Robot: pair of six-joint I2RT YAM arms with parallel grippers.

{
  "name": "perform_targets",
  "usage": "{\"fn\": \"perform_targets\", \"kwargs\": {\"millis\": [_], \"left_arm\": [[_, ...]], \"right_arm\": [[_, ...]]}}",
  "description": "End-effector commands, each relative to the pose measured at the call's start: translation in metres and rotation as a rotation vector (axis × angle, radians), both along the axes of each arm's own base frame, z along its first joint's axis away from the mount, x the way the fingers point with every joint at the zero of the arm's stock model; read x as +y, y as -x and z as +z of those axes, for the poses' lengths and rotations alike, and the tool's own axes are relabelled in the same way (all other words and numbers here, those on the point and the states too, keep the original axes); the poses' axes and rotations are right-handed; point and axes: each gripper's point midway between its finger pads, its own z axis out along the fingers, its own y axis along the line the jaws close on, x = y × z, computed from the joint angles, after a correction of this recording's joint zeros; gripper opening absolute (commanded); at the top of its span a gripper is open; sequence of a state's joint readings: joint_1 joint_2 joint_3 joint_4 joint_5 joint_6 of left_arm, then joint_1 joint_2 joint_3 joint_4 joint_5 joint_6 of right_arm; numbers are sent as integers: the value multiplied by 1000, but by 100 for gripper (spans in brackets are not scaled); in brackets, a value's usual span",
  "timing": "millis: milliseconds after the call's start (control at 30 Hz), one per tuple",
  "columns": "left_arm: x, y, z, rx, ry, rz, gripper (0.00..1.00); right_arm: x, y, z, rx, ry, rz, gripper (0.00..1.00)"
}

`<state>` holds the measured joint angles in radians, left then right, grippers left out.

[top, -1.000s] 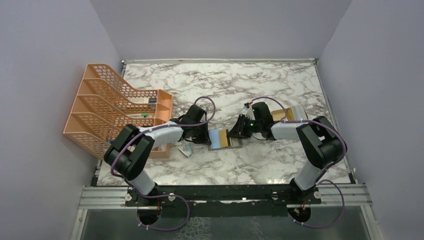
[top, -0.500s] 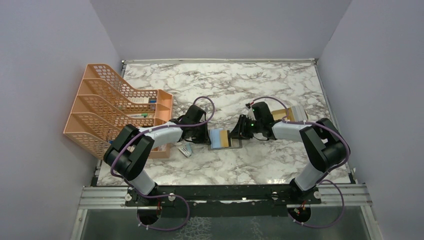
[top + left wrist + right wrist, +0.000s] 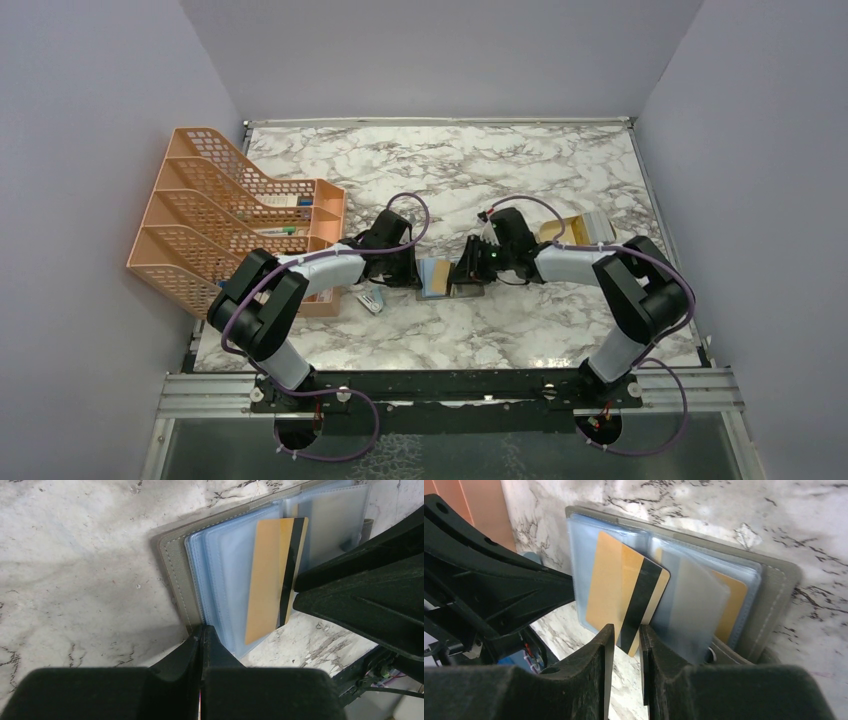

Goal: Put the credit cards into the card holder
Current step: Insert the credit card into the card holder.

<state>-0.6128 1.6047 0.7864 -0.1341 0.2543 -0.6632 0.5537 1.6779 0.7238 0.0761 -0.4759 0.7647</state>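
Fingers parted at the credit card's striped edge, right gripper [image 3: 626, 634] pushes it into the open card holder [image 3: 774, 580]; left gripper [image 3: 201, 637] clamps the holder's edge. Skewed card may miss the pocket, snag sleeve.

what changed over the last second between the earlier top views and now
The right gripper shifted only slightly over the card holder's open pages, with its parted fingers at a gold card's edge. The left gripper stayed shut on the holder's edge; holder and orange rack kept their places.
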Motion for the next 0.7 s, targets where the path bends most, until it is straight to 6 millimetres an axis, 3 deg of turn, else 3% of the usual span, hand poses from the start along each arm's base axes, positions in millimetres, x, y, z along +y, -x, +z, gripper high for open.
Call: {"fn": "perform_targets", "kwargs": {"millis": [0,433,667], "left_arm": [[0,2,-4,3,2,-8,1],[-1,-1,-2,-3,1,-8,1],[-3,-3,-2,-4,1,-10,1]], "right_arm": [[11,-12,6,-43,0,0,25],[8,-28,9,-97,65,-15,38],[19,-34,11,-118,31,21,36]]}}
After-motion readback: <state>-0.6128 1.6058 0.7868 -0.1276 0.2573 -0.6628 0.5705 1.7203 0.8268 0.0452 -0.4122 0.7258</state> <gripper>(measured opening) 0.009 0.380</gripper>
